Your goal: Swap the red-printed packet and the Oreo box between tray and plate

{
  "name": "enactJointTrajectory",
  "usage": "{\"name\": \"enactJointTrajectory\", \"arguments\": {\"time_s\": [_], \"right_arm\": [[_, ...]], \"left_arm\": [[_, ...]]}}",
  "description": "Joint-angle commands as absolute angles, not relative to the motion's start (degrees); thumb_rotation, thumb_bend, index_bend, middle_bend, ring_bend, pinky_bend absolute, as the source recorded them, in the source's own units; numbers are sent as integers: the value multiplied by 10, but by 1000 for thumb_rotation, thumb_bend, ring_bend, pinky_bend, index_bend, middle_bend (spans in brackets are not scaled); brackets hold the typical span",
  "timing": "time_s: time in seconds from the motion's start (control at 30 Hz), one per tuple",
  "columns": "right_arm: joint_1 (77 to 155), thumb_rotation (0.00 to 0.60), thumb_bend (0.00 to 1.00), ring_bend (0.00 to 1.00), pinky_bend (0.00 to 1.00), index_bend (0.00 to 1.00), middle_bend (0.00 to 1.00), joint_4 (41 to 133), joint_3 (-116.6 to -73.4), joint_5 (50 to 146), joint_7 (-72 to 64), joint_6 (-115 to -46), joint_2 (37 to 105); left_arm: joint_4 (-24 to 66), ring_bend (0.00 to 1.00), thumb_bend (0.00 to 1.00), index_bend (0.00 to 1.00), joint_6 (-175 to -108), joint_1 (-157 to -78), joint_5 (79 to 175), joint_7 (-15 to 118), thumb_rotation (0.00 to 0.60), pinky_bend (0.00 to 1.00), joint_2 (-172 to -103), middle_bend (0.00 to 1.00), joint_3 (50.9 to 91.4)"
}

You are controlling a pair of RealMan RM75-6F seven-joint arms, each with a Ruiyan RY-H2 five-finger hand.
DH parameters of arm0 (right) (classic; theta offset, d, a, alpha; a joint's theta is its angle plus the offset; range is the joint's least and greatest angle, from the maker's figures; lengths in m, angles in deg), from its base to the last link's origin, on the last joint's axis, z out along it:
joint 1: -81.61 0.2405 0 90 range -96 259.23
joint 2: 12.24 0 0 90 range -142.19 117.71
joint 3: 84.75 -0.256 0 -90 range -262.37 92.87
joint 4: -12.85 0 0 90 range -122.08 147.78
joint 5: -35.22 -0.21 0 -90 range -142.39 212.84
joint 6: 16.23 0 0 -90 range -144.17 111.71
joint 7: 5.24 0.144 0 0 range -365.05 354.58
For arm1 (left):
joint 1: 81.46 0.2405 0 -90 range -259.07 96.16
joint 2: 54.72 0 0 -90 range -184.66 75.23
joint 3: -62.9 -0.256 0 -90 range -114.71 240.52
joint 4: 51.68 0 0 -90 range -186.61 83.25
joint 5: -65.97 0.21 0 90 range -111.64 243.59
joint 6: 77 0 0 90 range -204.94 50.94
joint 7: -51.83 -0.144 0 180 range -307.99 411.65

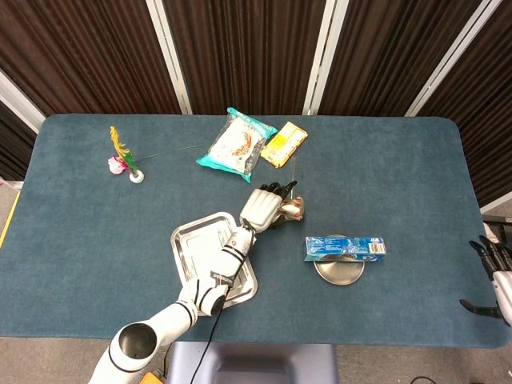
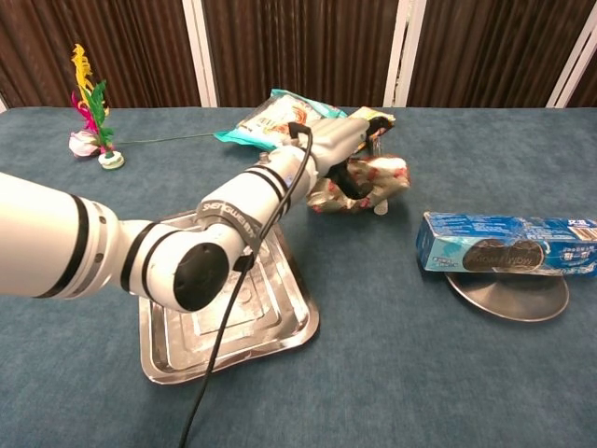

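head view first: the left hand [image 1: 262,206] is out over the bench [image 1: 400,160], past the tray [image 1: 186,240], fingers opening to let go of the packet over the cloth between tray and plate [image 1: 338,272]. the oreo box [image 1: 345,247] sits across that plate, overhanging both sides, so there's only bare cloth to set the packet down on yet. push in now and the packet could knock the box off its perch. the right hand [image 1: 498,272] hangs at the bench's right edge, fingers apart, holding nothing as far as this sliver shows.

chest view now: the left arm stretches long and low across the tray [image 2: 177,359], wrist turned so the hand [image 2: 347,149] comes over the top of the packet [image 2: 368,179], which droops crumpled beneath the fingers. that looks a loose hold, so it could slip out. a thin tube [image 2: 378,173] lies just behind it, easy to sweep aside. the box [image 2: 504,245] covers the plate [image 2: 508,297] only partly.
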State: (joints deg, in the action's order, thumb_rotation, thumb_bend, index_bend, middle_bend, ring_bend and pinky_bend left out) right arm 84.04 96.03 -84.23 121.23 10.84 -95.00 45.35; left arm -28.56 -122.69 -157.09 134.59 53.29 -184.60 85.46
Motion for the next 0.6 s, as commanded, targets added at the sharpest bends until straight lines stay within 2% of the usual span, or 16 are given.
{"name": "enactJointTrajectory", "arguments": {"time_s": [0.03,0.2,0.3,0.4,0.47,0.5,0.6], "right_arm": [[839,600,188,0,0,0,0,959,-841,1216,113,-953,452],[839,600,189,0,0,0,0,958,-837,1232,117,-961,454],[840,600,189,0,0,0,0,955,-838,1246,120,-975,463],[850,600,189,0,0,0,0,950,-840,1261,120,-975,473],[866,600,189,0,0,0,0,947,-848,1263,93,-962,483],[879,600,189,0,0,0,0,952,-851,1263,74,-946,487],[916,600,189,0,0,0,0,972,-857,1268,30,-899,495]], "left_arm": [[-275,0,402,0,-1243,-1577,1340,543,600,158,-1847,0,841],[-264,0,402,0,-1278,-1562,1351,541,600,122,-1847,0,824],[-209,0,402,0,-1323,-1525,1374,534,600,117,-1819,0,803],[-70,0,399,0,-1382,-1456,1404,526,600,135,-1739,0,766],[56,0,396,0,-1415,-1399,1418,513,600,143,-1659,0,735],[124,0,396,0,-1430,-1371,1419,497,600,143,-1615,0,721],[243,0,394,0,-1455,-1322,1417,461,600,138,-1532,0,695]]}}
